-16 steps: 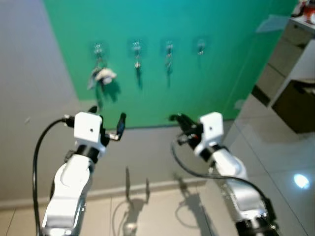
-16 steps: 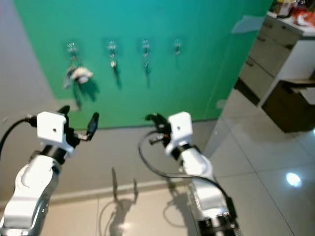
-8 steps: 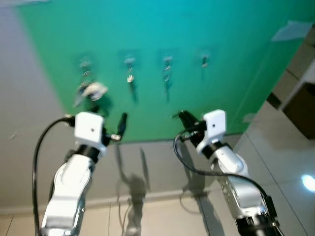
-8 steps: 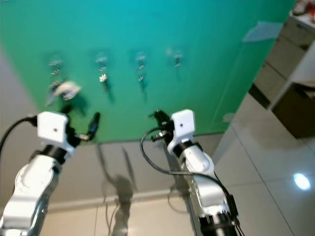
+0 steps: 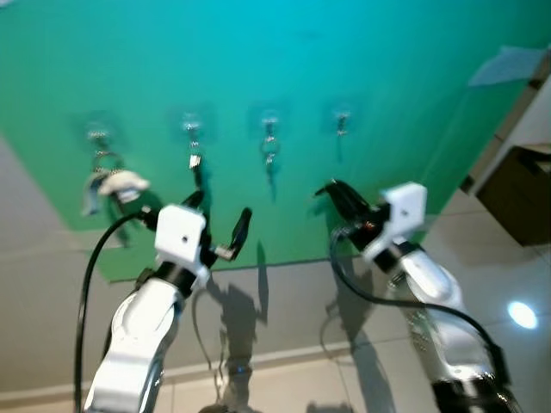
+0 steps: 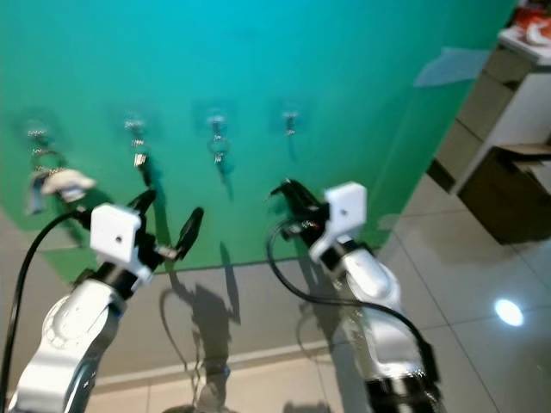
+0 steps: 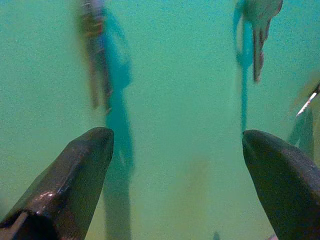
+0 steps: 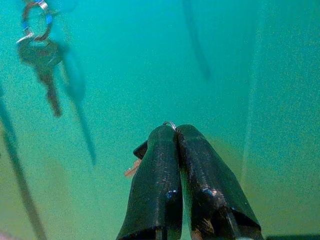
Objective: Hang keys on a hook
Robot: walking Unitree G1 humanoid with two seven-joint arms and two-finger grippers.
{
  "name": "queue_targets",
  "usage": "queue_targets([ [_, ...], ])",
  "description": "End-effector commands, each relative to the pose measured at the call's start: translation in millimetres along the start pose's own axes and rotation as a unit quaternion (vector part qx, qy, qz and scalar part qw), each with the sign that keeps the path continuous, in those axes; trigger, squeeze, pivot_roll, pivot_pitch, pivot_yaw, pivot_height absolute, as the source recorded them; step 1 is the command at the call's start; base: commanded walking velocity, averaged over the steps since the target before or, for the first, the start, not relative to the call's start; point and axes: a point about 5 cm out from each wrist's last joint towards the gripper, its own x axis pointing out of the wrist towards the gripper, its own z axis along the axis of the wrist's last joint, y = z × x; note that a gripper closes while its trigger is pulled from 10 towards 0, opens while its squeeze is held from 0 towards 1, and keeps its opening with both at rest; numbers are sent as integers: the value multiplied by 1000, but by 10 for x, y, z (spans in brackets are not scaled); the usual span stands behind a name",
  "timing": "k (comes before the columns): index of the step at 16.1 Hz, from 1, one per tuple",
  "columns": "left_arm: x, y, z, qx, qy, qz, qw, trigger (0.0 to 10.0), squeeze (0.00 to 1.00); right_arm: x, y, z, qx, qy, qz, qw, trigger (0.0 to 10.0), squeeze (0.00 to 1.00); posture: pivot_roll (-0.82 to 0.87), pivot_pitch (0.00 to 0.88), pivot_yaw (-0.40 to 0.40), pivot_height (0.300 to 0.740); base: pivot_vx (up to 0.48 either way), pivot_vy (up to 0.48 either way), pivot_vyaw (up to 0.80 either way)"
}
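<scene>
A large green wall panel [image 5: 284,77] is faced, with grey wall [image 5: 52,284] below and glossy tiled floor [image 5: 508,284] to the right. Four small metal hooks [image 5: 269,122] are fixed in a row on the panel; the leftmost carries a white-tagged bunch [image 5: 116,183], the two middle ones carry hanging keys [image 8: 44,56], the rightmost hook [image 5: 343,116] looks bare. The left gripper [image 7: 175,150] is raised near the panel, fingers spread wide, nothing held. The right gripper [image 8: 172,131] is pinched closed on a small metal key ring with key [image 8: 134,167], below the rightmost hook.
</scene>
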Motion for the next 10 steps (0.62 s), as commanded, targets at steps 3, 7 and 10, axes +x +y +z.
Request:
queue_targets([
  [3, -14, -119, 53, 10, -7, -38, 999, 10000, 0, -104, -72, 93, 6, -10, 14, 1000, 10000, 0, 33, 0, -8, 740, 0, 0, 0],
  [7, -147, -207, 85, -13, -11, -98, 995, 10000, 0, -202, -64, 287, 48, -34, 84, 995, 10000, 0, 26, 0, -5, 740, 0, 0, 0],
  [10, -311, -313, 146, -33, -9, -178, 983, 10000, 0, -253, -82, 503, 73, -57, 134, 987, 10000, 0, 25, 0, -7, 740, 0, 0, 0],
])
